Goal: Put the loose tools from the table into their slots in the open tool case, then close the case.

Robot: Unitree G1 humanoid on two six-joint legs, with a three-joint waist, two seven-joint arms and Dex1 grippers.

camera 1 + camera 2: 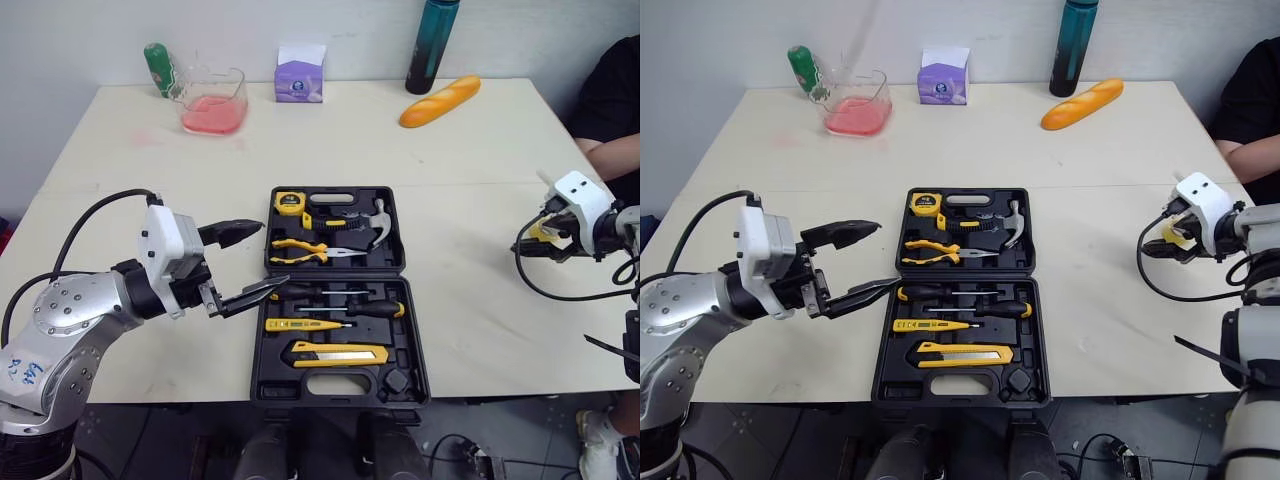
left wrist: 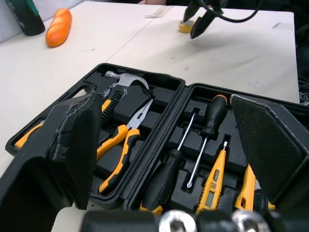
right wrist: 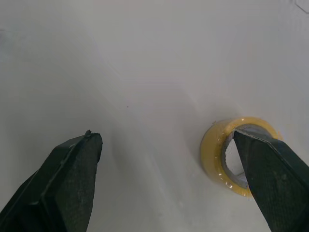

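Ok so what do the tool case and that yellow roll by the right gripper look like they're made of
Tool case: looks like black moulded plastic, matte, given its shaped tool recesses. Yellow roll: probably adhesive tape, glossy and slightly translucent, wound around a hollow centre; the core's material isn't clear.
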